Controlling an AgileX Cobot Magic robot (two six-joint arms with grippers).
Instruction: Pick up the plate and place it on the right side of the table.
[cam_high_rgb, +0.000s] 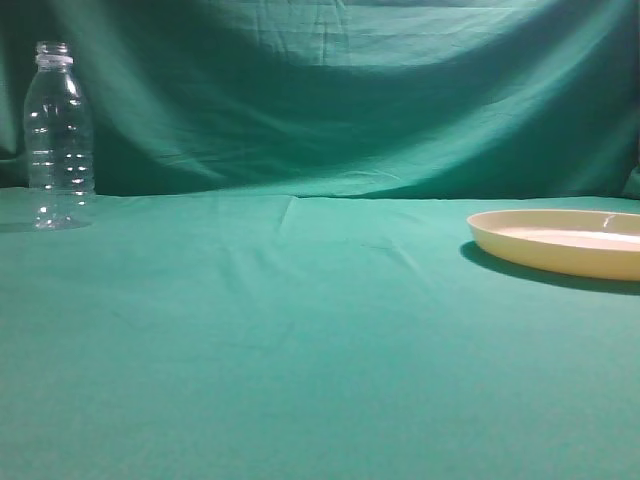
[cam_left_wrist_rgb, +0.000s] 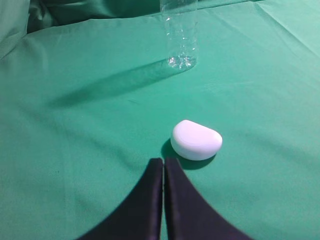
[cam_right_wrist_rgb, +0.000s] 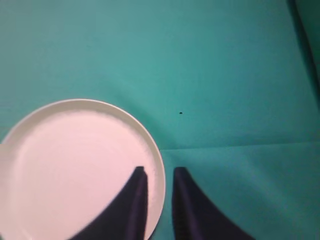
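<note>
The plate (cam_high_rgb: 560, 243) is seen at the right edge of the exterior frame, lying flat on the table (cam_high_rgb: 300, 340), with part of it cut off by the frame border and a shadow cast to its left. A clear plastic bottle (cam_high_rgb: 58, 135) is stood upright at the far left of that frame, well apart from the plate, in front of the draped green backdrop (cam_high_rgb: 350, 90). Neither arm is visible in the exterior view. In the right wrist view, the plate (cam_right_wrist_rgb: 75, 170) fills the lower left, and the right gripper (cam_right_wrist_rgb: 159, 175) is held over its right rim with a narrow gap between its dark fingers; the rim appears to be straddled, but whether it is touched cannot be told. In the left wrist view, the left gripper (cam_left_wrist_rgb: 163, 165) is clenched, its fingers pressed together at lower centre, holding nothing. A small white rounded object (cam_left_wrist_rgb: 196, 140) is seen just beyond its tips, and the bottle (cam_left_wrist_rgb: 180, 35) stands at the upper centre.
</note>
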